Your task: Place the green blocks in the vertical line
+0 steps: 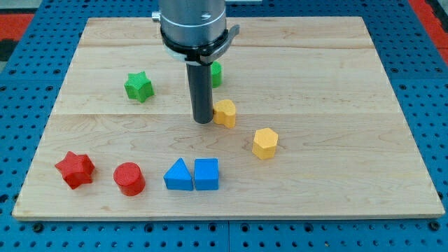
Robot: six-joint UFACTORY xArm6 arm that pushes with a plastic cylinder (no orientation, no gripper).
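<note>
Up at the bench's (pixel 392 84) twelve o'clock: second green block (pixel 216 73), shape unclear, mostly hidden behind the rod. Green star (pixel 138 86) well apart at nine o'clock from it, so no vertical line yet. My tip (pixel 202 121) sits at six o'clock from the hidden green block, touching or just beside the yellow block (pixel 225 112) at three o'clock. No pincer fitted, nothing held.

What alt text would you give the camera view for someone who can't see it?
My tip rests on a wooden board, just left of a yellow block, with a green block partly hidden behind the rod. A green star sits to the left; a yellow hexagon, red star, red cylinder and two blue blocks lie nearer the bottom.
</note>
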